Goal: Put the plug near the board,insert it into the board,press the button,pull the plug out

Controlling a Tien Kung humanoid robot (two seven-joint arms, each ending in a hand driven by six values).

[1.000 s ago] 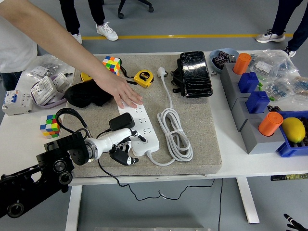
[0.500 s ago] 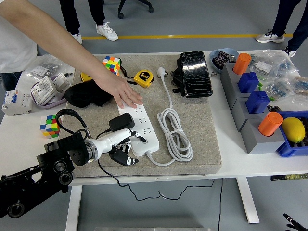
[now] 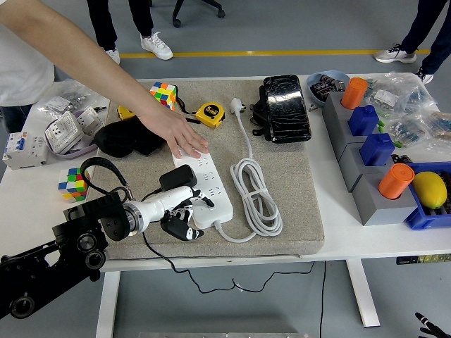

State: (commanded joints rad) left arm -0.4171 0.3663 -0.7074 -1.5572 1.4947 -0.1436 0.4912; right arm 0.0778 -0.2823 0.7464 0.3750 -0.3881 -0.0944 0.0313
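Beside black plug, left hand

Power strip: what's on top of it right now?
A person's hand presses flat on the far end of the power strip. A black plug sits at its left edge by the robot's left hand; whether its prongs are seated is hidden.

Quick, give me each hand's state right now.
Left hand: at the near end of the power strip, by the black plug; grip cannot be told.
Right hand: only fingertips show at the bottom right corner; cannot be told.
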